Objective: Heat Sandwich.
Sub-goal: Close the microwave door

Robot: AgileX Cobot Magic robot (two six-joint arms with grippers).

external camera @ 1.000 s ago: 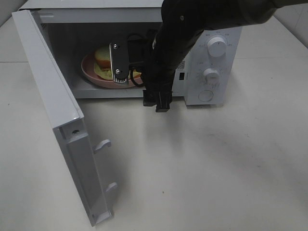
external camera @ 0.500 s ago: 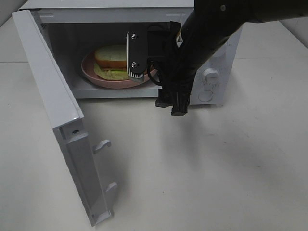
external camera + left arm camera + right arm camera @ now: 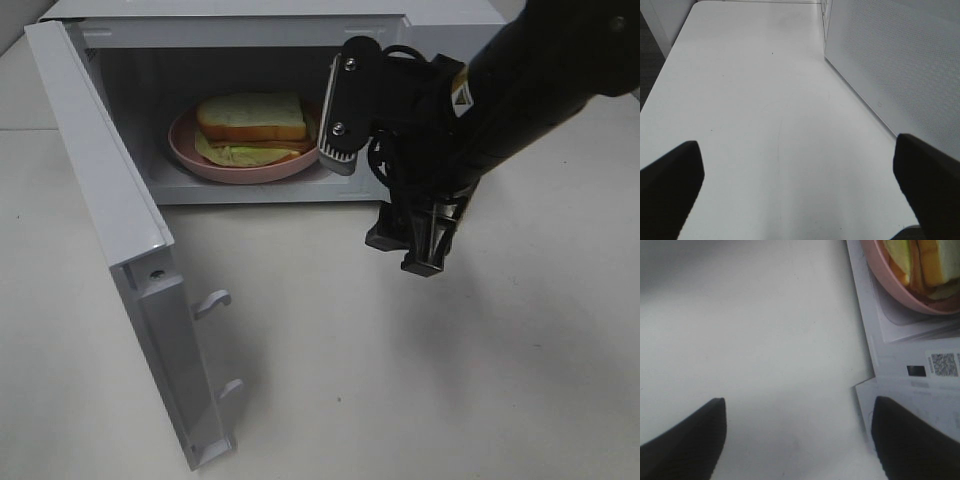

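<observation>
While right fingers (image 3: 685, 440) gape outside, sandwich (image 3: 251, 119) inside microwave (image 3: 250, 9)

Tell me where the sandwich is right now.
In the exterior high view, the sandwich sits on the pink plate inside the microwave, upper left of centre, just right of its open door.

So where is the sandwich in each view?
Exterior high: sandwich on the pink plate, inside the open microwave.
Left wrist: not in it.
Right wrist: sandwich at the picture's edge, partly cut off, on the plate.
Shared landmark: the pink plate.
</observation>
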